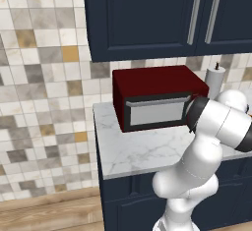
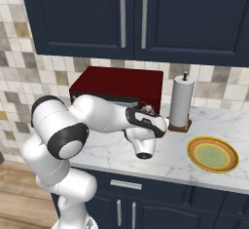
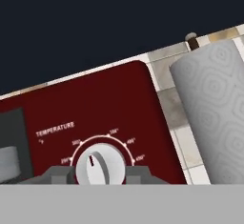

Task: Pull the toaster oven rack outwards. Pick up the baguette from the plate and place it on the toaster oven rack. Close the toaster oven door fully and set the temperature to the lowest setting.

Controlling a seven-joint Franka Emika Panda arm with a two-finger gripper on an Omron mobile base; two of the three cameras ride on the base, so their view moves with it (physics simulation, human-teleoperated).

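Plate (image 2: 213, 155) on the table (image 2: 160, 162) is bare, toaster oven (image 1: 152, 85) door (image 1: 156, 112) shut. Jaws clamp the temperature knob (image 3: 100, 167). Paper towel roll (image 2: 181, 104) stands just beside the oven.

A matt dark red casing is shown on the toaster oven (image 1: 157, 85), its door (image 1: 156, 112) glazed in pale grey behind a brushed silver handle. The marble-look counter (image 2: 165, 157) is veined and smooth, the paper towel roll (image 3: 214, 113) embossed, the plate (image 2: 213, 154) glossy.
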